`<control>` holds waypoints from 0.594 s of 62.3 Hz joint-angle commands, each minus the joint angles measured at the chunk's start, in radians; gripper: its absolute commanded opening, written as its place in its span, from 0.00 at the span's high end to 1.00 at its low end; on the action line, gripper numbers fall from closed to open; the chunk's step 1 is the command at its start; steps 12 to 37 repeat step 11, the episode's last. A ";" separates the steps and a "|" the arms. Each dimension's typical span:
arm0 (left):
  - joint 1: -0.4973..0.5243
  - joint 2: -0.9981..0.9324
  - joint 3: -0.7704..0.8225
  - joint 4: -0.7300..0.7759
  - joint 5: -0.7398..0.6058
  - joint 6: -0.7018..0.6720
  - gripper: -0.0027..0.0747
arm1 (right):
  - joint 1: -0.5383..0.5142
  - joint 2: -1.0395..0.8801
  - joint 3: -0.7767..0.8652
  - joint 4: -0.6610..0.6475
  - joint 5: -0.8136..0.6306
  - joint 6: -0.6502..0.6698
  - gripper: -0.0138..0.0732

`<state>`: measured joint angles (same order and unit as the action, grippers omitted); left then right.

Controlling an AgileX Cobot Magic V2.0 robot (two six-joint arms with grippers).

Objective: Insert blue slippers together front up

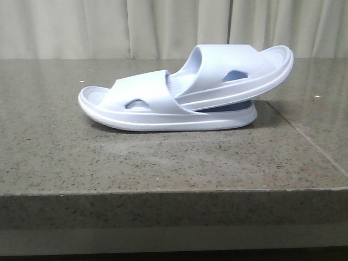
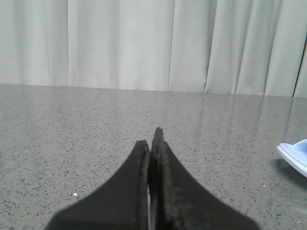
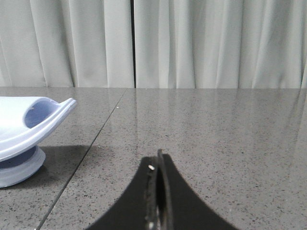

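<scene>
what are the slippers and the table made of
Slippers: probably moulded foam or soft rubber, matte pale blue, judging by thick one-piece soles and rounded seamless straps. Table: looks like polished speckled stone, maybe granite or composite; it reflects the curtain faintly.

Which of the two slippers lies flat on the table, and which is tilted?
The lower slipper, toe end at the left, lies flat on the table. The upper slipper is tilted, pushed under the lower one's strap with its right end raised off the surface.
</scene>
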<state>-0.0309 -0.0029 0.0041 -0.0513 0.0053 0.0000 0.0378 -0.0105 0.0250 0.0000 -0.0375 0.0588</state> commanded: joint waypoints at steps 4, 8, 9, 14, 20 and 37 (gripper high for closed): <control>-0.006 -0.018 0.004 -0.008 -0.076 -0.006 0.99 | -0.006 -0.016 -0.004 -0.010 -0.088 -0.001 0.92; -0.006 -0.018 0.004 -0.008 -0.076 -0.006 0.99 | -0.006 -0.016 -0.004 -0.010 -0.088 -0.001 0.92; -0.006 -0.018 0.004 -0.008 -0.076 -0.006 0.99 | -0.006 -0.016 -0.004 -0.010 -0.088 -0.001 0.92; -0.006 -0.018 0.004 -0.008 -0.076 -0.006 0.99 | -0.006 -0.016 -0.004 -0.010 -0.088 -0.001 0.92; -0.006 -0.018 0.004 -0.008 -0.076 -0.006 0.99 | -0.006 -0.016 -0.004 -0.010 -0.088 -0.001 0.92; -0.006 -0.018 0.004 -0.008 -0.076 -0.006 0.99 | -0.006 -0.016 -0.004 -0.010 -0.088 -0.001 0.92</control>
